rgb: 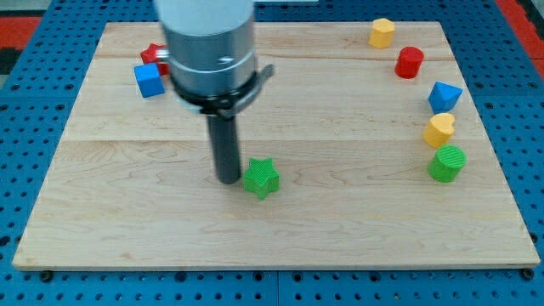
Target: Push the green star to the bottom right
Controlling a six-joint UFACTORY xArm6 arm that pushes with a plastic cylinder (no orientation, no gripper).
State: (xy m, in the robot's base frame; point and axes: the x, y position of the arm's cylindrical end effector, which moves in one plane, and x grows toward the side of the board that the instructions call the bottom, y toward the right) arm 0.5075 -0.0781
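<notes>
green star [262,178] low on wooden board [127,229]; my tip [228,180], plain rod without jaws, touching its left side.

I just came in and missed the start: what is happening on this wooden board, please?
A robot arm with a straight dark rod is pushing blocks on the wooden board. My tip stands just left of the green star block, close against it. The star sits near the board's middle, so the bottom right corner is not yet reached. Other coloured blocks lie along the view's right and top left.
</notes>
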